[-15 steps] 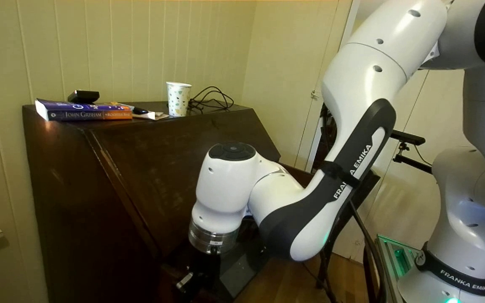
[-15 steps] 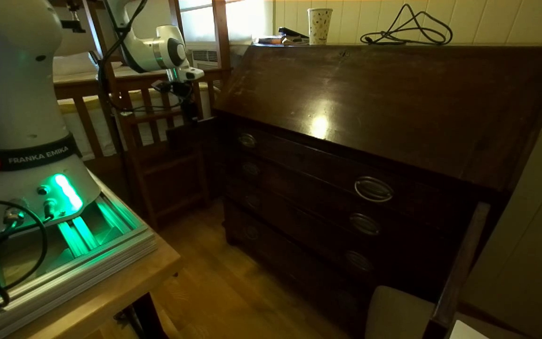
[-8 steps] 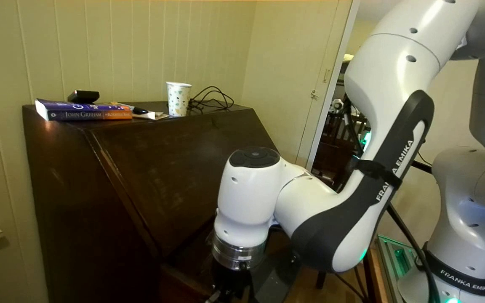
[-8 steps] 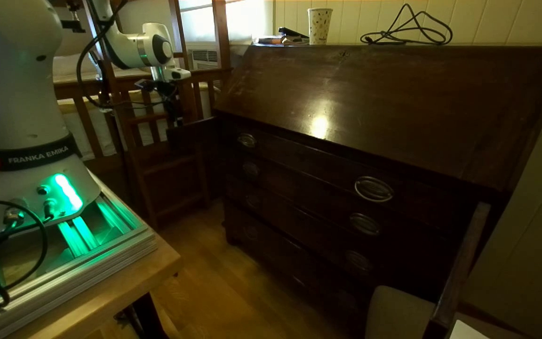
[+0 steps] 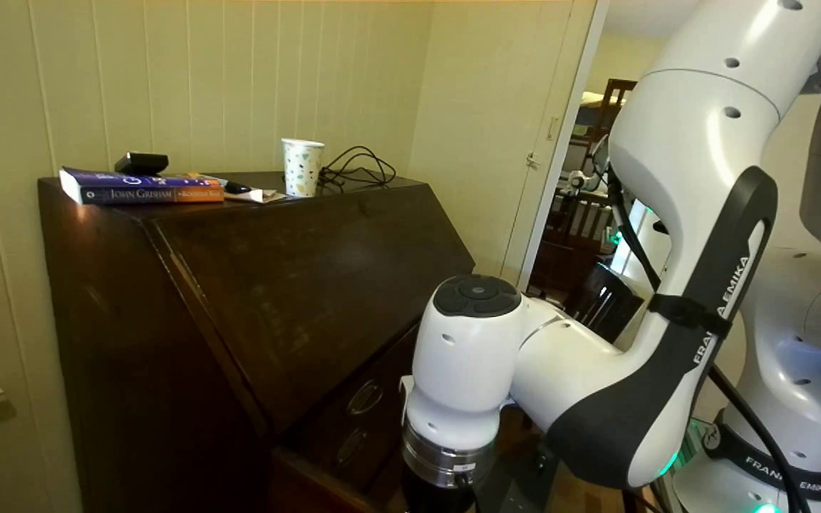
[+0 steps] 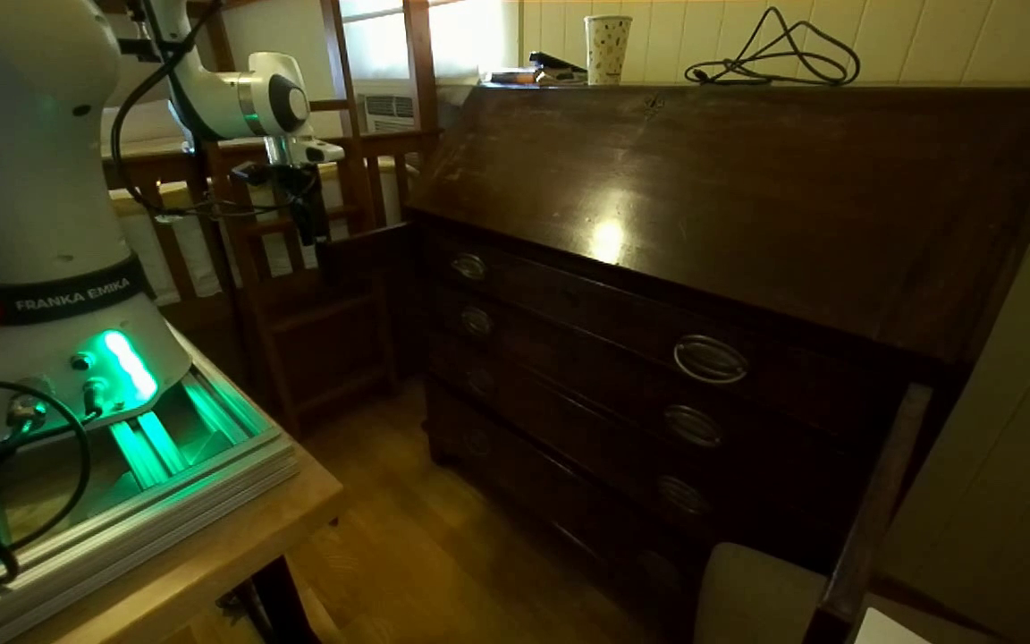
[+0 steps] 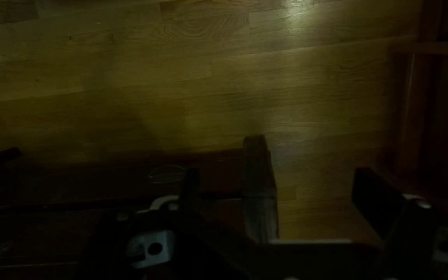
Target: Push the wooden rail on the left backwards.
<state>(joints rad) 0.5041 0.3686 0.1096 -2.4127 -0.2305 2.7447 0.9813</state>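
The dark-brown wooden rail on the left juts out from the slant-front desk [image 6: 703, 188] in an exterior view [image 6: 372, 249]. Part of it also shows at the bottom of an exterior view [image 5: 314, 481]. In the wrist view the rail [image 7: 261, 186] has a squarish end and a greyish top. My gripper [image 7: 278, 173] is open, its fingers on either side of the rail in that view, the left finger nearer. I cannot tell any contact. In an exterior view the gripper [image 6: 314, 234] points down by the rail's outer end. In an exterior view its fingers are below the frame.
A second wooden bar [image 6: 877, 501] with a lighter edge extends at the right, by a beige chair seat [image 6: 756, 590]. Drawers with oval handles [image 6: 710, 359] are below the lid. A cup [image 5: 303, 167], book [image 5: 150, 189] and cable [image 5: 359, 167] lie on top. A bunk-bed frame [image 6: 323, 313] stands behind.
My gripper has moved out from the desk, along the rail toward its outer end, and a little lower at the last. The rail has not visibly moved.
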